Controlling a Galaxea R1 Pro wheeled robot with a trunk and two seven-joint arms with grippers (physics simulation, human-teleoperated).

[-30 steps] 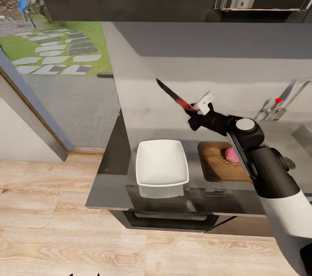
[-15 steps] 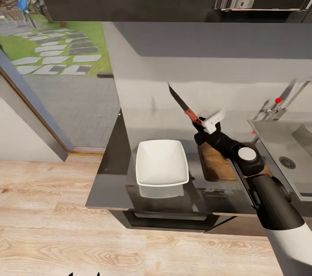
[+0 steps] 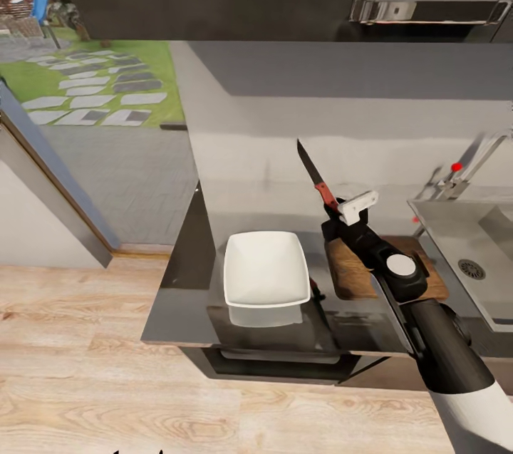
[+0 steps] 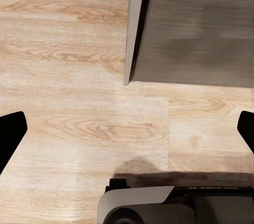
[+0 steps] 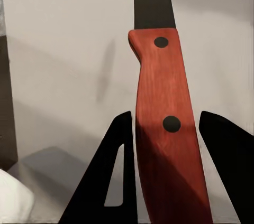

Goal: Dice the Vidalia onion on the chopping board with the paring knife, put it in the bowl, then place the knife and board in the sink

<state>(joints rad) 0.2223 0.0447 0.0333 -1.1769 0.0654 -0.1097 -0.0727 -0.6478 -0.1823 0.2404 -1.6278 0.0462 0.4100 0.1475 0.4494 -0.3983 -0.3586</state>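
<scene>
1. You see the paring knife (image 5: pixel 161 129): reddish-brown handle, two black rivets, dark blade.
2. Your bowl (image 3: pixel 266 269): plain white.
3. Chopping board (image 3: pixel 349 274): dark brown woodgrain.
4. Countertop (image 3: pixel 182 311): glossy grey.

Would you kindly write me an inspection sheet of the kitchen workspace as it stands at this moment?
Surface: grey countertop, reflective, over dark cabinets.
Job's things: white bowl looks empty, left of the chopping board; the right arm covers much of the board, so the onion cannot be checked. Paring knife raised, blade pointing up and away. Sink at right, drain visible.
Clutter: nothing seen.
Grippers: right gripper closed on the knife's red-brown handle, fingers at either side; left gripper spread wide over the wooden floor, holding nothing.
Cables: nothing seen.
Surroundings: tap with red-tipped lever, garden with paving stones outside.
</scene>
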